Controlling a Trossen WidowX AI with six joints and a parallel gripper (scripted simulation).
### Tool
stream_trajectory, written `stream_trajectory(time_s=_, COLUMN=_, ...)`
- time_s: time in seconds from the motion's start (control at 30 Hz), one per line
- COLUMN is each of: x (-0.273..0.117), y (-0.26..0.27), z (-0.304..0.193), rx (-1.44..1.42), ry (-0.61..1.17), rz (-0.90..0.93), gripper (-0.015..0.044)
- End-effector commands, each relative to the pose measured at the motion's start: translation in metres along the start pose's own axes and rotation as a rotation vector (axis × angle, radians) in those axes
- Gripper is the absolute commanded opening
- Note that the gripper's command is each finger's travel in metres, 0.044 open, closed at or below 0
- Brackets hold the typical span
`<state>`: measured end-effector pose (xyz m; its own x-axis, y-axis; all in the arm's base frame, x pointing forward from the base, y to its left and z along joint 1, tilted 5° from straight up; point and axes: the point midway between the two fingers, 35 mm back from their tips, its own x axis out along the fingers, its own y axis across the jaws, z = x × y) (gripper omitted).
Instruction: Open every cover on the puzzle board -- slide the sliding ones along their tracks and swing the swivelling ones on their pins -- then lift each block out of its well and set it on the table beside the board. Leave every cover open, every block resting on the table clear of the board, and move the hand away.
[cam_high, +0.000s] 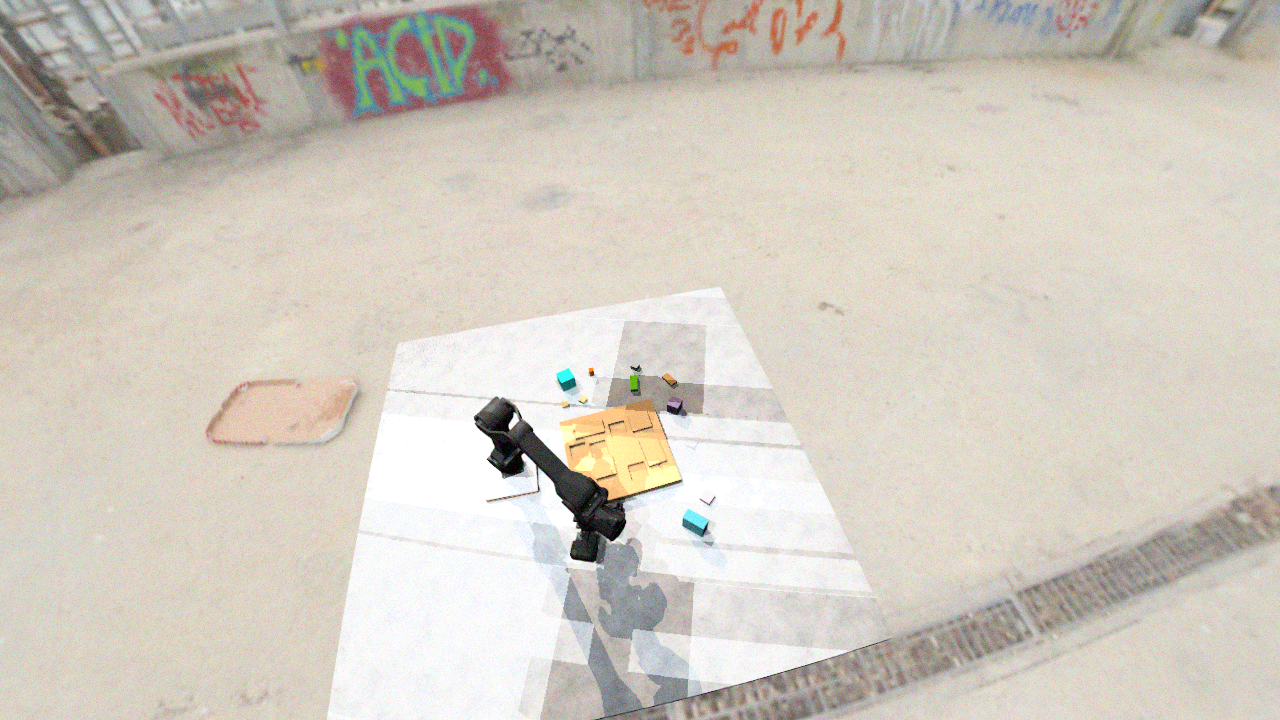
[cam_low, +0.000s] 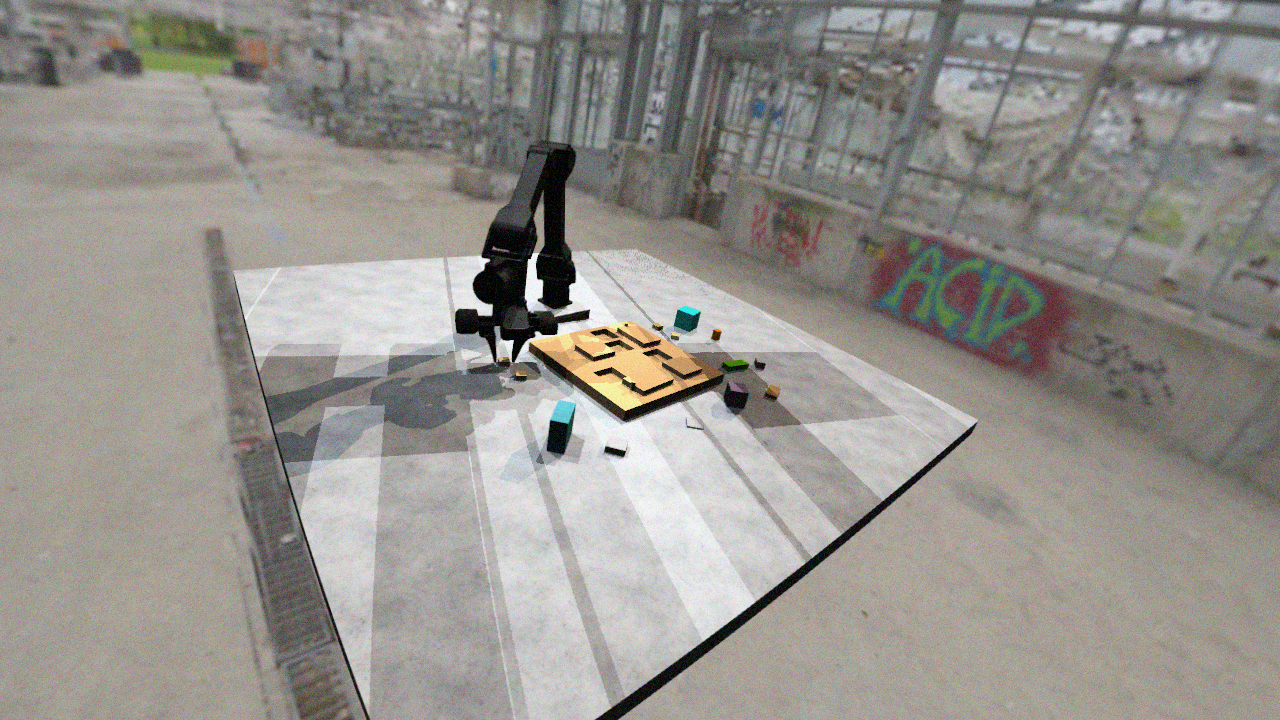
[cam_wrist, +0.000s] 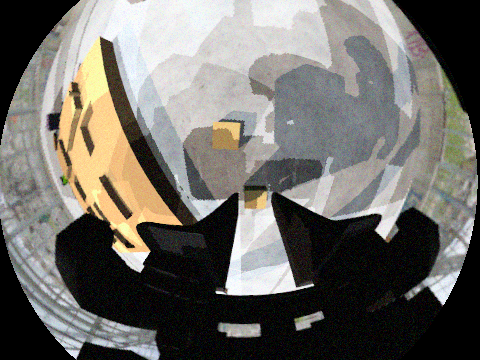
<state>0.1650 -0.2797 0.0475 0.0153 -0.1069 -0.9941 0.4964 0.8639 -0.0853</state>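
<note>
The wooden puzzle board (cam_high: 667, 474) (cam_low: 559, 355) (cam_wrist: 116, 145) lies flat, with raised cover plates and dark recesses; well contents are too small to tell. My gripper (cam_low: 503, 360) (cam_wrist: 255, 196) is partly open, fingertips pointing down at the table beside the board. A small yellow block (cam_wrist: 255, 199) lies between the fingertips, with a gap on each side. A second yellow block (cam_low: 520, 376) (cam_wrist: 226, 136) rests on the table nearby. Two more small yellow pieces (cam_high: 565, 404) (cam_high: 582, 399) lie off the board's far side. The gripper is visible at the end of the arm in the top view.
A tall cyan block (cam_high: 694, 522) (cam_low: 561, 428) and a small flat piece (cam_high: 707, 497) (cam_low: 615, 449) stand off the board's near side. Beyond the board are a cyan cube (cam_high: 566, 380) (cam_low: 687, 318), a green block (cam_high: 634, 383) (cam_low: 734, 364) and a purple block (cam_high: 674, 405) (cam_low: 735, 394).
</note>
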Motion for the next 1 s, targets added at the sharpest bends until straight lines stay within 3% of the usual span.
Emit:
stream_trajectory(time_s=0.0, x=-0.001, y=0.0, z=0.0, rx=0.0, ry=-0.001, rz=-0.001, gripper=0.0238)
stream_trajectory(time_s=0.27, x=-0.003, y=0.0, z=0.001, rx=0.0, ry=-0.001, rz=-0.001, gripper=0.044)
stream_trajectory(time_s=0.97, x=-0.069, y=0.0, z=0.001, rx=-0.004, ry=0.0, rz=0.004, gripper=0.044)
